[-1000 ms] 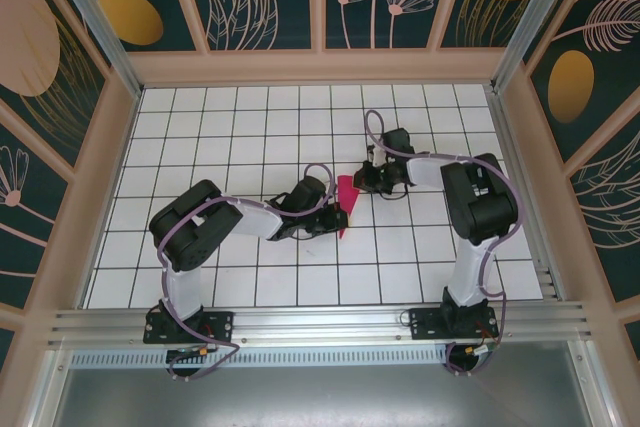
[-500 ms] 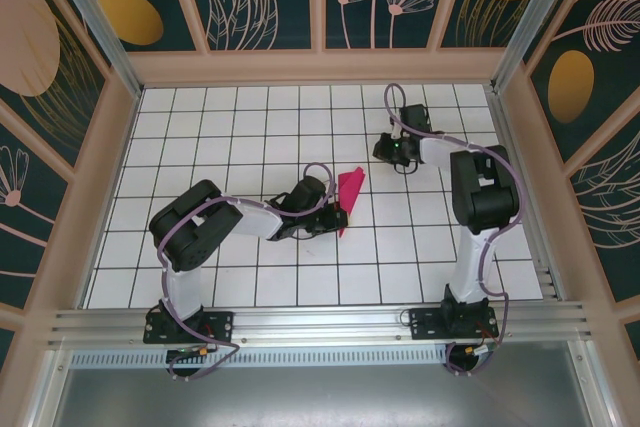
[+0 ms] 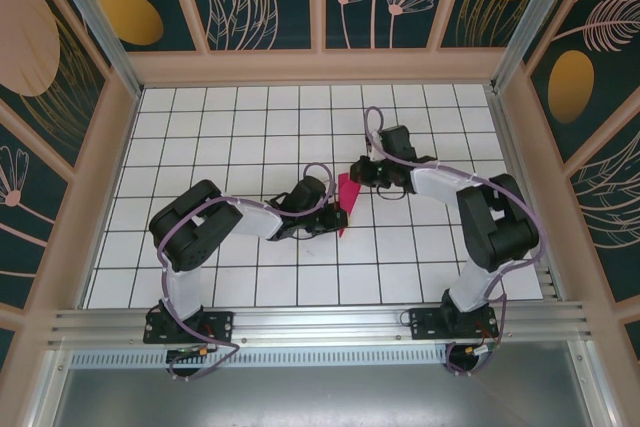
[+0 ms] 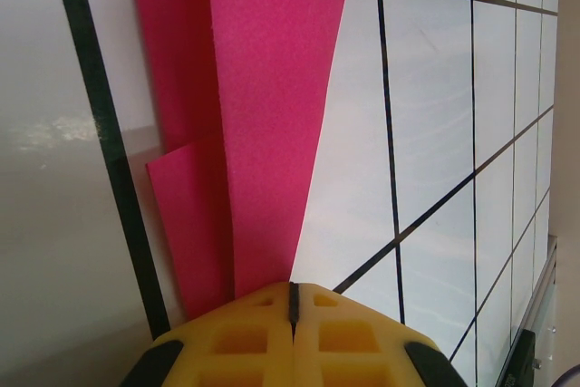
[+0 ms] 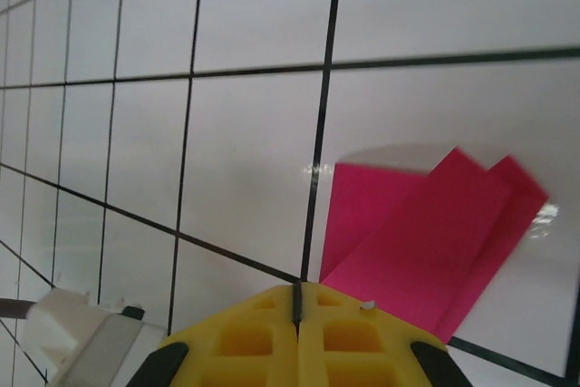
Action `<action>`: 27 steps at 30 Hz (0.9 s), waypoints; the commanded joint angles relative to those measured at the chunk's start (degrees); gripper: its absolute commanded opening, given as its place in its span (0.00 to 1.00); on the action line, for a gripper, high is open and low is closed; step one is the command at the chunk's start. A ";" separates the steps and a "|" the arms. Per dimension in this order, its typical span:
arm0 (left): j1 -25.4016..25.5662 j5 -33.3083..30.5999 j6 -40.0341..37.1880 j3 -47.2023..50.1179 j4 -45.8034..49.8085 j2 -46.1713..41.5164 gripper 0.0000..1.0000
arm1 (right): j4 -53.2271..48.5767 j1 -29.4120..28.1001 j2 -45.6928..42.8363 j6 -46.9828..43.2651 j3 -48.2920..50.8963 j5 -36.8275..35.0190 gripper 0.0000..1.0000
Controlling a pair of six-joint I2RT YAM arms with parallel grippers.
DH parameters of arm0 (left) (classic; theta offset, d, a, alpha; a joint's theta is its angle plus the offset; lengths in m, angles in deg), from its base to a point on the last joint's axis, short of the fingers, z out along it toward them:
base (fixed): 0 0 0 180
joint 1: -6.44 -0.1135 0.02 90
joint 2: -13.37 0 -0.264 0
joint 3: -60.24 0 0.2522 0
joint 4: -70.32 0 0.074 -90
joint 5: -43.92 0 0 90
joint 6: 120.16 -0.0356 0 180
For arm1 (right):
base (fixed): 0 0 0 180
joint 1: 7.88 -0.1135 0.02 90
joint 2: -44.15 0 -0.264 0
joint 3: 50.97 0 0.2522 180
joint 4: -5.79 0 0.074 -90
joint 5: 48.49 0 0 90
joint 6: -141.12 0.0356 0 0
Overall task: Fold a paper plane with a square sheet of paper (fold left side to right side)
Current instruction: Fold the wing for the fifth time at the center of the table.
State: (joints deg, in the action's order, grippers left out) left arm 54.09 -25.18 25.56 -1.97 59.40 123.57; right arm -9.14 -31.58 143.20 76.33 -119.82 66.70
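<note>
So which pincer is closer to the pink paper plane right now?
Left, narrowly. The left pincer sits shut over the narrow near end of the paper plane; the right pincer hovers shut beside its wide far end.

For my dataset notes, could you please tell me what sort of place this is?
Probably an enclosed robot test cell: a white gridded tabletop, leaf-patterned wall panels around it, and an aluminium rail carrying two arm bases.

The paper plane (image 4: 272, 115) runs off the top edge of the left wrist view, its narrow end hidden under the left gripper (image 4: 292, 301). In the right wrist view, the right gripper (image 5: 296, 301) hides its near part.
</note>
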 commanded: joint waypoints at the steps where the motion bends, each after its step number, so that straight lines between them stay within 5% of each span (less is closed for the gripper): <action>1: 0.68 -0.25 -1.14 1.47 7.68 0.13 0.04 | 3.06 -0.01 3.97 2.25 0.56 0.06 0.01; 13: 0.59 -0.65 -4.46 -0.24 9.79 -5.07 0.15 | -0.94 0.87 10.20 1.16 0.04 -4.95 0.01; 27: 0.65 2.86 -8.79 -6.93 13.04 -2.85 0.11 | -0.14 0.93 10.23 1.33 1.30 -4.27 0.01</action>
State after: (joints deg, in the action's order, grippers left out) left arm 54.44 -24.52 18.22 -8.14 71.42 118.78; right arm -7.85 -31.32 151.09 77.19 -120.06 65.44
